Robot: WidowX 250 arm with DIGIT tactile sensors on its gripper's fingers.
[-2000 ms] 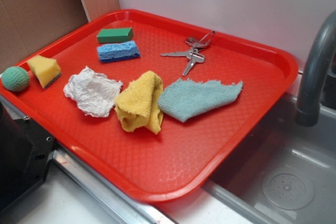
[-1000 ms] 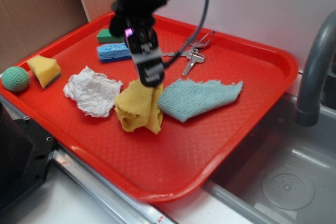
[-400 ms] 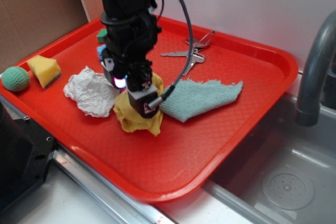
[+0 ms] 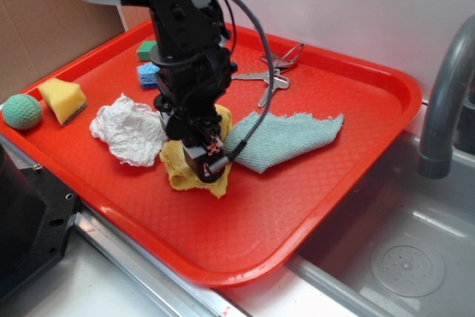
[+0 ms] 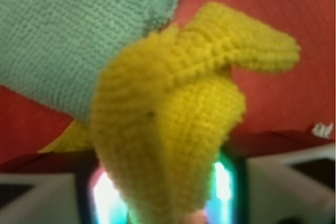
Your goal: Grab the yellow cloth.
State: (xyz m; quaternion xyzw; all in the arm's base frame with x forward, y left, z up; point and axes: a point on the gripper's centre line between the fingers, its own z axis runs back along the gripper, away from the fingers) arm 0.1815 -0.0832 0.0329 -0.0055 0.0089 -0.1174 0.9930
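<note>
As seen from the wrist, gripper (image 4: 202, 159) closing on a bunched fold of yellow cloth (image 5: 173, 119), just left of teal cloth (image 4: 286, 139). Grasp under way; lift outstanding.

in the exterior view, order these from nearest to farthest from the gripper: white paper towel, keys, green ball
1. white paper towel, just beside the gripper, on the image-left side.
2. keys, farther back on the red tray, toward the wall.
3. green ball, at the tray's far image-left edge.
</note>
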